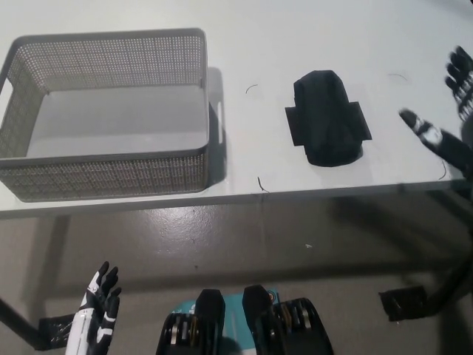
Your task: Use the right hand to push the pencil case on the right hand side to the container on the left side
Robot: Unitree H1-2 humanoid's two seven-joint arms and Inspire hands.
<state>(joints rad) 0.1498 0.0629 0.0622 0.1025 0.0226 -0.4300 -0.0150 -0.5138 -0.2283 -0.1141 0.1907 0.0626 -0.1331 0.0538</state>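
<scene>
Down in the lower left corner the white left hand (96, 314) rests below the table edge, fingers apart and holding nothing. Upper left, a grey mesh basket (111, 174) stands on the white table (244, 37). Right of centre lies the black pencil case (327, 118), well apart from the basket. At the right edge the black right hand (448, 111) hovers beside it, fingers spread, not touching.

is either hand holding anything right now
No. The right hand hovers open, right of the pencil case; the left hand hangs open below the table.
</scene>
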